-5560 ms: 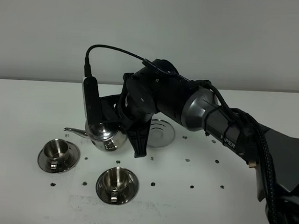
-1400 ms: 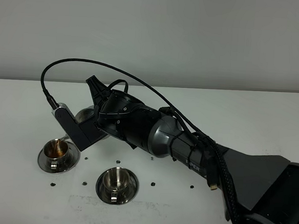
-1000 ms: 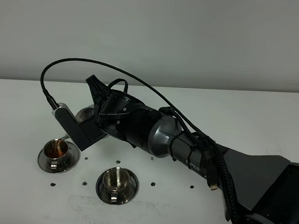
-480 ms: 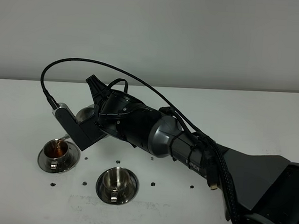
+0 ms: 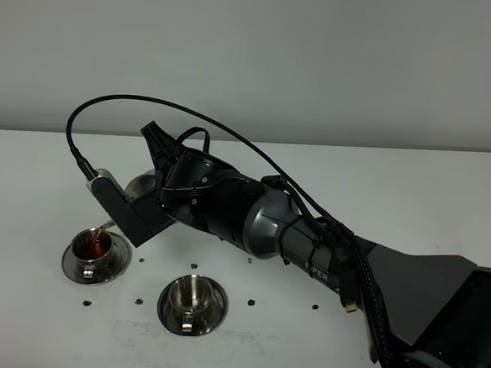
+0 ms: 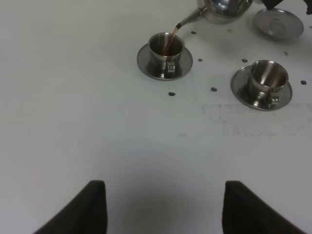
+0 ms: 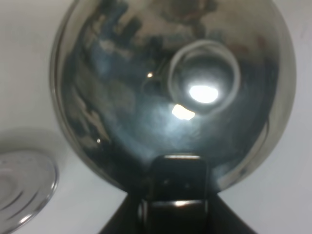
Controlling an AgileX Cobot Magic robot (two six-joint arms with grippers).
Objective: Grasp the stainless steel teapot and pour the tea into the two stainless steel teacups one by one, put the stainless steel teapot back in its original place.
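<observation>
The stainless steel teapot (image 6: 224,9) hangs tilted over the left teacup (image 5: 96,245), and brown tea runs from its spout (image 6: 184,23) into that cup (image 6: 165,46). My right gripper (image 5: 162,197) is shut on the teapot's handle (image 7: 178,192) and sits mostly hidden behind its wrist camera. The teapot's mirror body (image 7: 175,92) fills the right wrist view. The second teacup (image 5: 191,296) (image 6: 268,78) stands on its saucer, apart from the pour. The flat steel disc (image 6: 279,22) lies bare behind the cups. My left gripper (image 6: 165,187) hovers open over bare table, far from the cups.
Small dark specks (image 6: 171,93) dot the white table (image 6: 73,122) around the saucers. My right arm (image 5: 308,247) stretches across the middle of the table from the right. A pale rubbed patch (image 6: 253,119) lies in front of the second cup.
Several seconds ago the teapot was level near the disc; it now tilts over the left cup. In the last second the arm has held still while tea keeps flowing.
</observation>
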